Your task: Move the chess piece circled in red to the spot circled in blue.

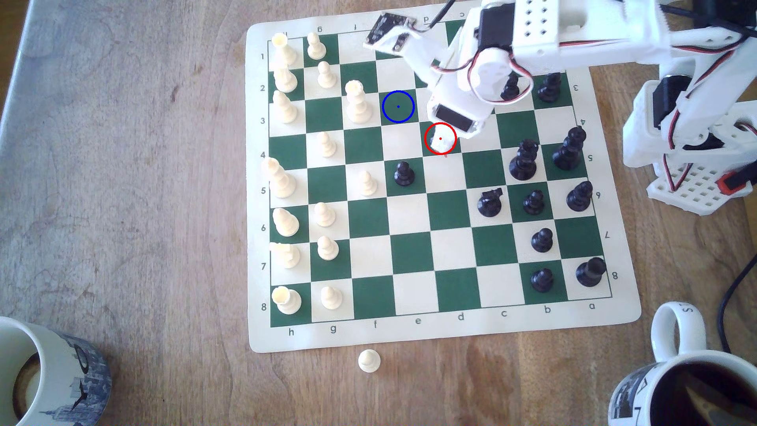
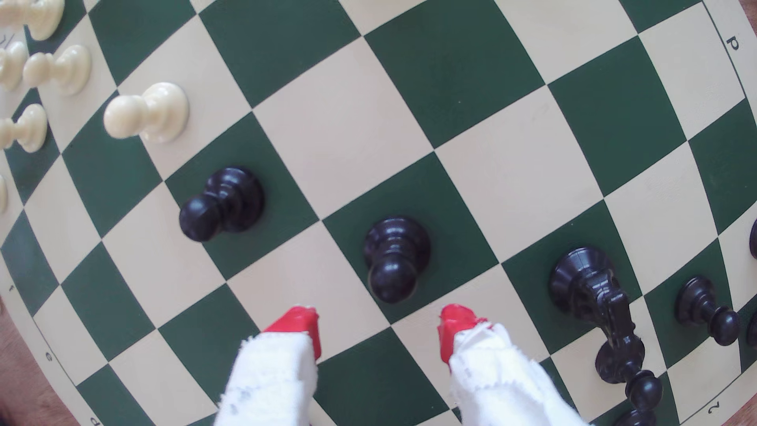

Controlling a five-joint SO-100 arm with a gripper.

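Note:
The chess piece (image 2: 394,259), a small black pawn, stands upright on a dark green square in the wrist view. It is just ahead of my gripper (image 2: 379,327), centred on the gap between the red fingertips (image 2: 301,323). The jaws stand wide apart and touch nothing. In the exterior view the gripper (image 1: 444,139) hangs over the red ring and hides the pawn. The spot (image 1: 398,106), a green square with a blue ring, lies bare one square diagonally away, toward the exterior view's upper left.
A tall cream piece (image 1: 356,102) stands beside the spot on the exterior view's left. Another black pawn (image 1: 403,174) sits one square diagonally below the red ring. Black pieces crowd the board's right, cream ones its left. A loose cream pawn (image 1: 368,360) and two mugs (image 1: 696,385) lie off the board.

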